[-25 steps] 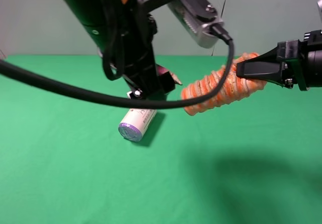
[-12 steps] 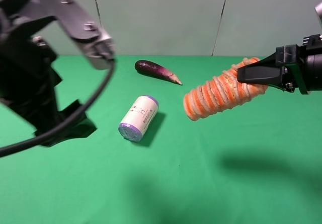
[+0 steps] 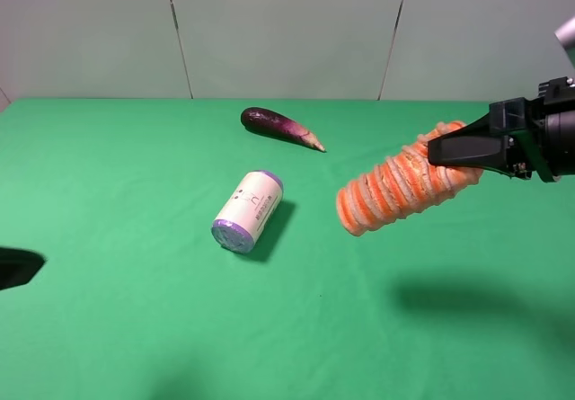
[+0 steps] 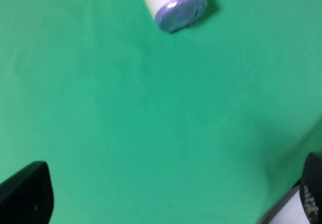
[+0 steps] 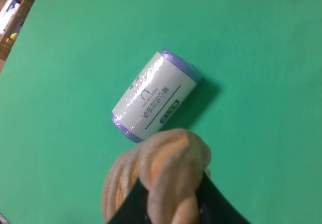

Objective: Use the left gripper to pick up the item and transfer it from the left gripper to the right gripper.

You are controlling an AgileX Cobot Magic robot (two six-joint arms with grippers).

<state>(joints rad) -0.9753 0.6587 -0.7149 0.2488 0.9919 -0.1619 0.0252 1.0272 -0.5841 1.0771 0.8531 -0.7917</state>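
two grippers show, and only one carries a load. the right gripper (image 3: 442, 148) reaches in from the right edge of the high view, its black jaws clenched on one end of the item (image 3: 395, 189). the item hangs in the air above the table (image 3: 135, 328), touching nothing else. it is tilted so that its free end points down and toward the middle, and its shadow lies on the green below, nearer the camera. in the right wrist view the orange and cream ribs bulge out between the two dark fingers (image 5: 216, 215), which press on either side of it.

the left gripper (image 4: 168, 199) is released. in its wrist view the two fingertips (image 4: 25, 196) sit far apart at opposite corners, with bare green table between them and nothing held. in the high view only a small dark shape shows at the left edge, high over the table and well apart from the item.

a white roll (image 3: 247, 209) with purple ends lies on its side near the middle of the table, apart from the item. an eggplant (image 3: 278, 127) lies behind it, farther from the camera, its tip pointing right. the two do not touch.
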